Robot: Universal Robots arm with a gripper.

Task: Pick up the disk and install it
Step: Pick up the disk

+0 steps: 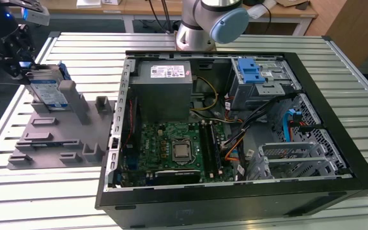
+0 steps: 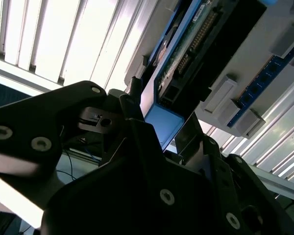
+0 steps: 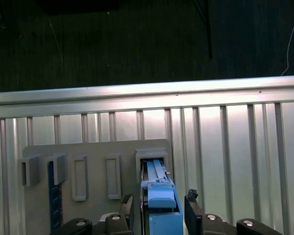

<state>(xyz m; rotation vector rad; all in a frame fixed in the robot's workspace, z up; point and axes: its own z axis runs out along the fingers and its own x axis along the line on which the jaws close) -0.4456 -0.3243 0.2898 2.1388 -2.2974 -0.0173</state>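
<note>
Pick-up stage, I'd say: the gripper (image 3: 159, 199) straddles the disk (image 1: 48, 92), jaws apart either side of its blue frame, not pinching. The disk stands upright in the grey fixture (image 1: 56, 139), beside the open computer case (image 1: 235, 203). The grasp calls for an even squeeze and a straight lift.

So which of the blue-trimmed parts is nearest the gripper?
The disk, standing on edge in the grey fixture outside the computer case; the gripper straddles its edge. The blue latch sits inside the case.
</note>
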